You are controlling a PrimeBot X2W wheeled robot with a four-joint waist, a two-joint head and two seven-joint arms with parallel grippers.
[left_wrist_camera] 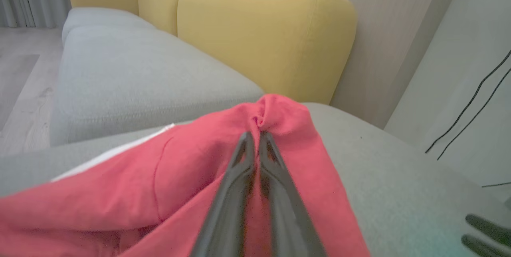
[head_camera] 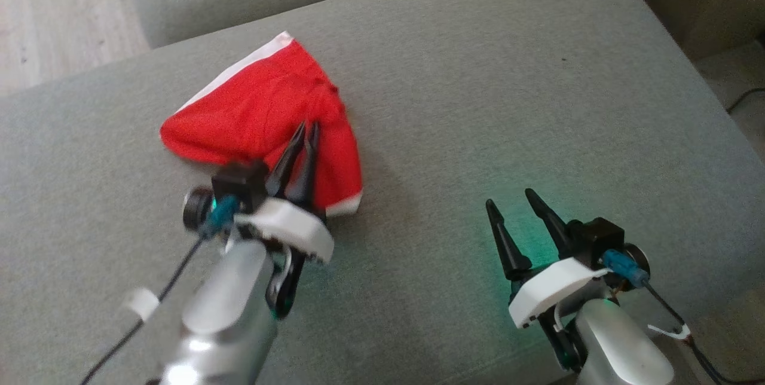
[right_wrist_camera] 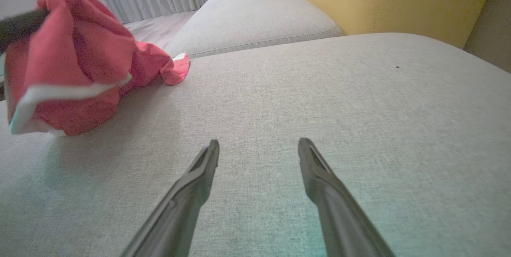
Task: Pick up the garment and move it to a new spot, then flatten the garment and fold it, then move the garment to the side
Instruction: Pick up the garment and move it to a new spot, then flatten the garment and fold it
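The left gripper (left_wrist_camera: 255,134) has jaws almost together, pinching a small fold of the red garment (head_camera: 257,110), which is held up left of the middle over the gray sofa seat (head_camera: 508,74), & the right gripper (head_camera: 509,198) has jaws wide apart w/ nothing in them, so the thin pinch may slip & drop it.

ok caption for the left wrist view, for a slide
left gripper's fingers pinching a peak of the red garment over the grey sofa cushion
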